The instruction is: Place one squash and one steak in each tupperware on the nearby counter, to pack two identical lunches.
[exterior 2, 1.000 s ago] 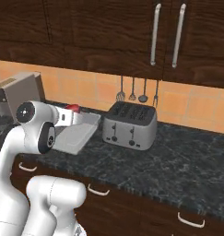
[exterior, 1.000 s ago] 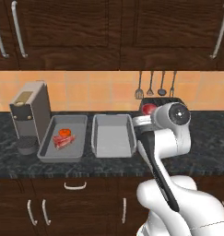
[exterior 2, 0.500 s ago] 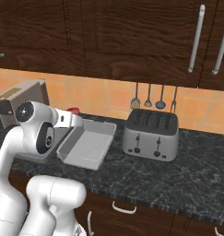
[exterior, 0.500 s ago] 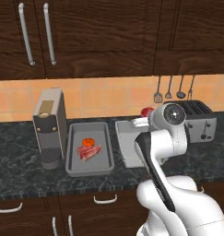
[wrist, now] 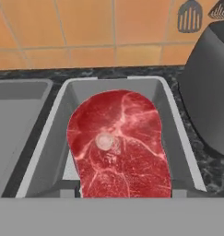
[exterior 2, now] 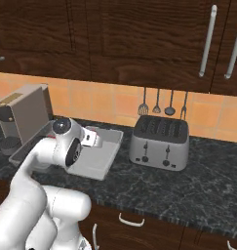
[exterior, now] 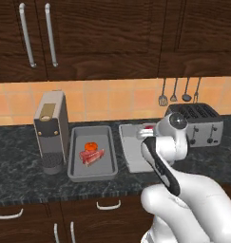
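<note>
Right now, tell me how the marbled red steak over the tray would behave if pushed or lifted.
The steak is a broad flat slab, so it would probably sag where unsupported. It looks raw, so it is likely slippery in a pinch. Being flat, it should not roll, and the sloping walls of the tupperware would likely stop a push.

Tabletop [exterior: 22,182] looks like speckled dark stone, cabinets [exterior: 112,38] glossy dark wood, toaster [exterior 2: 160,142] brushed metal, tupperware [wrist: 178,133] matte grey plastic, steak [wrist: 118,143] wet-looking and marbled.
</note>
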Motion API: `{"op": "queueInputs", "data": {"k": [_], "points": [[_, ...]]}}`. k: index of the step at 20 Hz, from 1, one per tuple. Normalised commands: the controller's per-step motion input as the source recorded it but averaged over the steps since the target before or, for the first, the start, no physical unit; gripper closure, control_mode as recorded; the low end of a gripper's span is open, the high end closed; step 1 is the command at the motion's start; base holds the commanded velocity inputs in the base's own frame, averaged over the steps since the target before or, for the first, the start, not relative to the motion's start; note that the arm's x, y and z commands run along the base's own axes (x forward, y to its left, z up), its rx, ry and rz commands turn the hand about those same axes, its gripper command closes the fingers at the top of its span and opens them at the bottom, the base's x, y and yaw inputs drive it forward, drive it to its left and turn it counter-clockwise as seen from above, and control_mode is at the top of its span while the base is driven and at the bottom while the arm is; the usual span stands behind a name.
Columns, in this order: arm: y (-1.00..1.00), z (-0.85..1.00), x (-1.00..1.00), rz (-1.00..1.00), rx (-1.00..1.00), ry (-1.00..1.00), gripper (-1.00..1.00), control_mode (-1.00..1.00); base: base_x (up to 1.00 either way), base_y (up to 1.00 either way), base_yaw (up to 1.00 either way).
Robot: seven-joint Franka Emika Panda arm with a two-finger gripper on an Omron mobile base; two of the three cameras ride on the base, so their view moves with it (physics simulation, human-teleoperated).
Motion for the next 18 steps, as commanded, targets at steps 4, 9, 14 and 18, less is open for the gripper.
{"op": "queueInputs", "data": {"k": [4, 9, 14, 18], "points": [[0.0, -0.56, 1.0, 0.02, 0.09, 0.1, 1.0, -1.0, 0.0, 0.0, 0.0], [0.01, -0.52, 0.82, 0.0, 0.02, 0.16, 1.0, -1.0, 0.0, 0.0, 0.0], [0.1, -0.49, 0.56, 0.0, 0.0, 0.02, -1.0, -1.0, 0.0, 0.0, 0.0], [0.15, -0.39, 0.38, 0.0, -0.01, -0.13, -1.0, -1.0, 0.0, 0.0, 0.0]]}}
